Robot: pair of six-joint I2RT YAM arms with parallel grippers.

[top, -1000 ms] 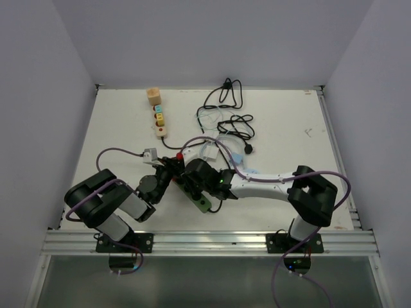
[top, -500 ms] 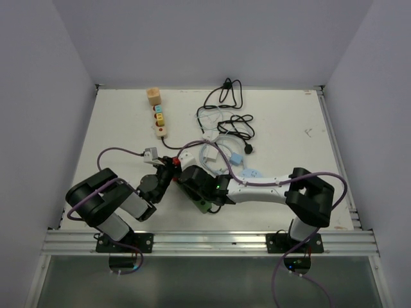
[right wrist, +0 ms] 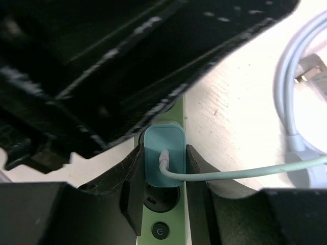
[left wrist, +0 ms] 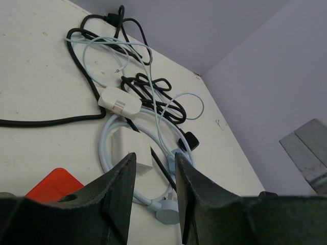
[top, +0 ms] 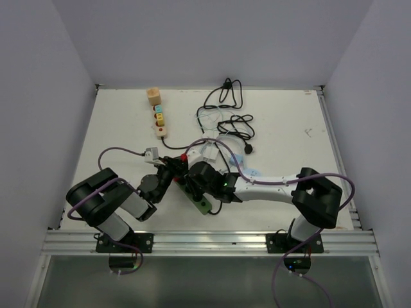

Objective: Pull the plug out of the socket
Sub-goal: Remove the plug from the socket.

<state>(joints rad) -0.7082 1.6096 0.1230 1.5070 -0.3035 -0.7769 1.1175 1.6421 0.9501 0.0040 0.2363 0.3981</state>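
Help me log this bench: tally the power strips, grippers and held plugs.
Power strips: 2, green strip, wooden strip
Grippers: 2, left gripper, right gripper
Held plug: 1
Total: 5

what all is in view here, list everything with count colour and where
power strip: 1, green, near middle of the table, between the two pincers
plug: 1, teal, pale cord, seated in the green strip
second strip: 1, wood-coloured with coloured blocks, far left
black cables: at least 2 bundles, black, far middle
white chargers and cords: a few, white and pale blue, tangled with the black ones
table: 1, white
left pincer: 1, black, at the green strip's far end, grip unclear
right pincer: 1, black, closed on the teal plug
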